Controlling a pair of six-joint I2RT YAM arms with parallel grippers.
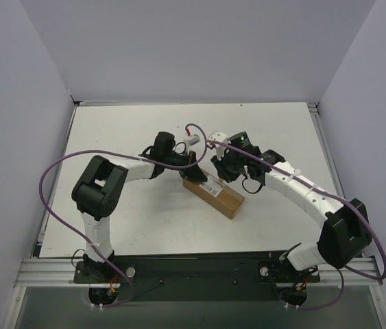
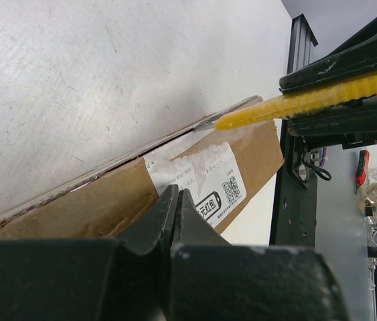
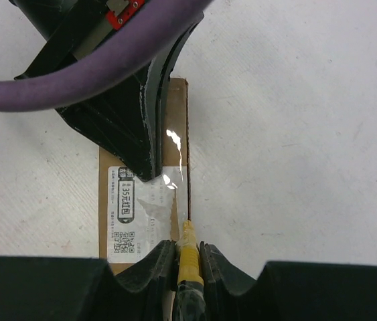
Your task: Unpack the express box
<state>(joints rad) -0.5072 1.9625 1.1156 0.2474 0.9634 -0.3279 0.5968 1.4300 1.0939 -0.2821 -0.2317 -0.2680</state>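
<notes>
The box (image 3: 176, 107) is pinned under the pressed-together left gripper (image 3: 148, 175); the knife (image 2: 288, 107) is pinched by the right gripper (image 3: 188, 249). Should the box slip, the blade (image 2: 206, 124) could be thrown off the seam (image 3: 188, 160).

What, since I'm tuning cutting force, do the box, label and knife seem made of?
Box: matte brown cardboard, with a rough fibrous edge in the left wrist view. Label: white printed paper, apparently under clear glossy tape, judging by the glare. Knife: ribbed yellow body, likely plastic; the thin grey tip looks like metal.
</notes>
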